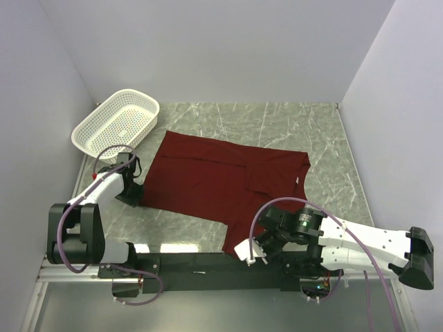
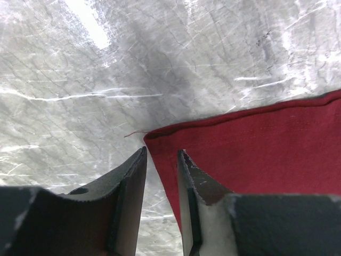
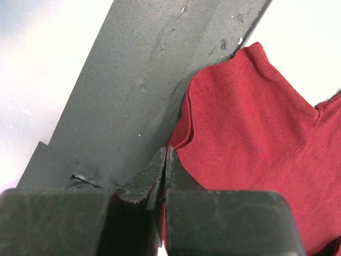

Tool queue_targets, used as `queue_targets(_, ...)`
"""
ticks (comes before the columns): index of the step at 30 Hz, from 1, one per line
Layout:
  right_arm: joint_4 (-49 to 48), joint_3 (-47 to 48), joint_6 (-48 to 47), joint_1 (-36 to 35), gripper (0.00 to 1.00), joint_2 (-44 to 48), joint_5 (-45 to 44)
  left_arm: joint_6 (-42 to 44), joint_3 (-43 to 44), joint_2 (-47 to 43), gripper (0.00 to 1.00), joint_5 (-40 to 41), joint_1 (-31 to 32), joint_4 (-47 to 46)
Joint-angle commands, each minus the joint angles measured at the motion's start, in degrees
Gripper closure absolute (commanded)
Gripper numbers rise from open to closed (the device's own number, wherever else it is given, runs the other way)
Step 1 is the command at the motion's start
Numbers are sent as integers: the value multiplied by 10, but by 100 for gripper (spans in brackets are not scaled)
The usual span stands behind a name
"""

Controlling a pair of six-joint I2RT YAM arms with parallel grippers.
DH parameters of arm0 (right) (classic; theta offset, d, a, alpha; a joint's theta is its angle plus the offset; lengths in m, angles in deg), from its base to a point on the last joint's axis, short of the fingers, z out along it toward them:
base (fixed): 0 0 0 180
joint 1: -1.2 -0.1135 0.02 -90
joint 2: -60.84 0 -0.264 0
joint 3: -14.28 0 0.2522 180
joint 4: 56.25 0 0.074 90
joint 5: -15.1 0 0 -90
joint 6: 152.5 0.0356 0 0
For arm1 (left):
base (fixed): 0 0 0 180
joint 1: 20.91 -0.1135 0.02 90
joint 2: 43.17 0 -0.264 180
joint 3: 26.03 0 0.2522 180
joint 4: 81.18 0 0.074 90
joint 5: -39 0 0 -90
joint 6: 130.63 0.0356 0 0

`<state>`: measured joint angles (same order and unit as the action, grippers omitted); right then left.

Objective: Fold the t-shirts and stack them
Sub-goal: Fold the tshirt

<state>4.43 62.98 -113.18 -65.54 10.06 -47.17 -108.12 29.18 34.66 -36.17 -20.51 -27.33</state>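
— What do we see from above?
— We see a grey-green marbled surface with pale veins, closed in by plain pale walls. An oval white basket of perforated plastic sits in the far left corner. The maroon t-shirt lies spread flat in the middle, its near part reaching a black strip along the near edge. The left gripper is at its left corner and the right gripper at its near corner.
— And from the left wrist?
— We find the fingers parted and holding nothing. The shirt's stitched corner lies just ahead, its edge running down between them over the glossy surface.
— The right wrist?
— There we see the fingers pressed together at the hemmed edge, above the matte strip. We cannot tell whether any cloth is pinched.
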Motion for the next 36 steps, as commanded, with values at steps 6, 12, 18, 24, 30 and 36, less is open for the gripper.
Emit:
queue_targets(6, 5, 23, -7, 16, 100, 9, 10, 24, -11, -26, 65, 15, -16, -4)
queue_targets(12, 8, 23, -5, 32, 100, 22, 10, 27, -14, 17, 83, 3, -23, -32)
queue_targets(18, 8, 26, -6, 59, 100, 43, 9, 41, -15, -5, 88, 4, -26, -34)
queue_targets(24, 24, 44, -7, 98, 100, 69, 14, 69, -8, -93, 100, -17, -27, -33)
queue_targets(30, 62, 106, 0, 167, 100, 96, 33, 78, 15, -152, 100, -32, -27, -13)
queue_targets(36, 48, 122, 36, 257, 100, 123, -4, 91, 40, -128, 100, -53, -28, -27)
